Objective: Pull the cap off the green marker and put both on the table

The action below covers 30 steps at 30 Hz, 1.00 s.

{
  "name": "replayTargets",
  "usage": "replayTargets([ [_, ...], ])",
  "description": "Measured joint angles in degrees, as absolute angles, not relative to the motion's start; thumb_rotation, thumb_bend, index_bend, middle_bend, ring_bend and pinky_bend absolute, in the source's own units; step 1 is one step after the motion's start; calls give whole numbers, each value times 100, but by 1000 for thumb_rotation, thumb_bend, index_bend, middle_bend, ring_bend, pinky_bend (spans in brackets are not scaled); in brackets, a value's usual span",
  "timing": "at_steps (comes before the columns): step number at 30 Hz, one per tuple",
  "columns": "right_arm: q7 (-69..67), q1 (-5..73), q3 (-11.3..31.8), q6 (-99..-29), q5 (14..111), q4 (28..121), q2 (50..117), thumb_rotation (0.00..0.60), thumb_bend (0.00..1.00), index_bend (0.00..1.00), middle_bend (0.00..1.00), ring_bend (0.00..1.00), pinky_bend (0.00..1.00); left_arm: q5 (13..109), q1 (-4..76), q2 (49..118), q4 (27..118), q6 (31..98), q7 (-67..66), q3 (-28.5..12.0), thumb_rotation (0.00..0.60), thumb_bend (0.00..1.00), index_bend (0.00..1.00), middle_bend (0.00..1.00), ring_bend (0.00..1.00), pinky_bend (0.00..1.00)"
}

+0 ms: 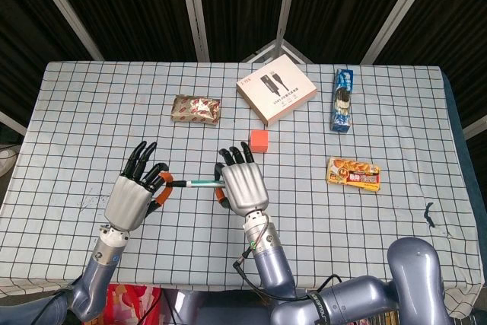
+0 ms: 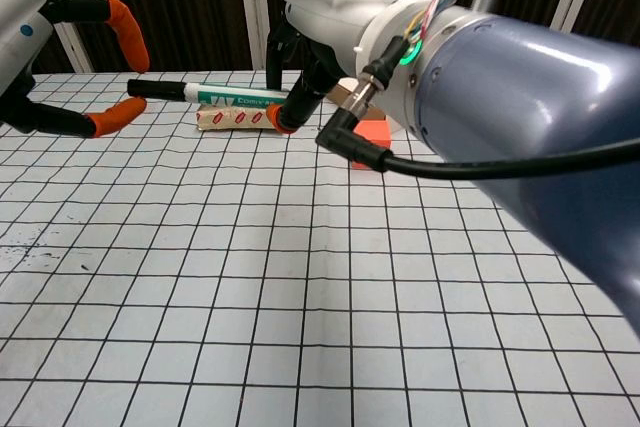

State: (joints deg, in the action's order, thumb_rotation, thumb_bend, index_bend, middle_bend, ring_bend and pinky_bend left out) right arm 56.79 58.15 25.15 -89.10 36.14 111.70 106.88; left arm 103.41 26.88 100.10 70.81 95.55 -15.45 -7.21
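Above the near-left part of the checkered-cloth bench, our right robot hand is gripping the white-and-green marker's barrel. Our left robot hand is bracketing its black cap, fingers parted; next it needs pinching and pulling leftward.

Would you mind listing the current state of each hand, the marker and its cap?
Green marker: held level above the table, body gripped by the right hand.
Cap: on the marker, between the left hand's fingertips, not clearly touched.
Left hand: fingers apart around the cap.
Right hand: grips the marker body.
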Motion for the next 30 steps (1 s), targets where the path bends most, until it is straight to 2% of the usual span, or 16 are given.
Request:
replayTargets([
  [30, 5655, 5776, 2482, -8895, 3640, 11192, 10631, 600, 573, 790, 231, 156, 56, 10251, 2736, 10119, 6926, 9574, -1489, -749, 600, 416, 597, 456, 74, 95],
])
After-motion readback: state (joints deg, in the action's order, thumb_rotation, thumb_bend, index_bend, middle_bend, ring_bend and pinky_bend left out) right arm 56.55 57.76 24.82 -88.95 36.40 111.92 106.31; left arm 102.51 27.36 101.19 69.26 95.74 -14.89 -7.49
